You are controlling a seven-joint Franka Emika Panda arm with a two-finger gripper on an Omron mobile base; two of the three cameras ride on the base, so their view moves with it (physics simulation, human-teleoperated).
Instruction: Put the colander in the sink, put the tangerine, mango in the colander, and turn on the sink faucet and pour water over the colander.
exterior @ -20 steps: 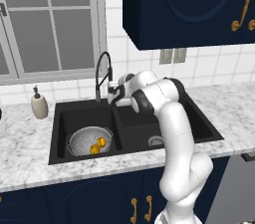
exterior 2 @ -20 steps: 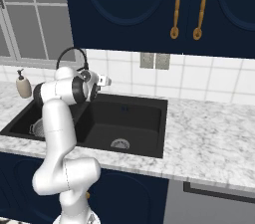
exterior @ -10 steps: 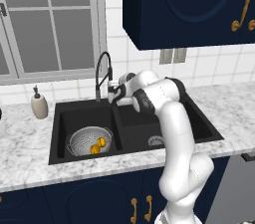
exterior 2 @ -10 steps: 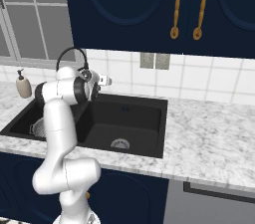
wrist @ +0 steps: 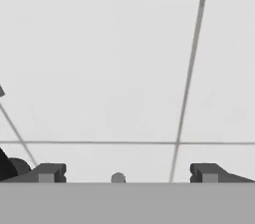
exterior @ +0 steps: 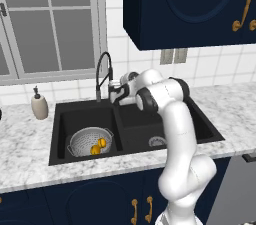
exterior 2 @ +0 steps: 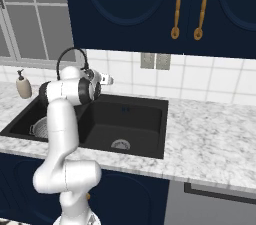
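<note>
the colander (exterior: 90, 141) sits in the left basin of the black sink (exterior: 200, 121), with the tangerine (exterior: 94, 150) and the mango (exterior: 102, 143) inside it, the two fruits just beside each other. the arm reaches back over the divider between the basins, and the end effector (exterior: 116, 94) hangs near the base of the sink faucet (exterior: 102, 71), at about the height of its side lever; whether it touches the lever is hard to tell from here. in the hand view the end effector's two dark fingertips (wrist: 49, 172) stand wide apart with the small round end of the lever showing between them, facing the white tiled wall (wrist: 124, 58), so it is released. a beige soap dispenser (exterior: 39, 105) stands on the marble bench (exterior: 25, 144) left of the sink, below the window (exterior: 50, 24).
</note>
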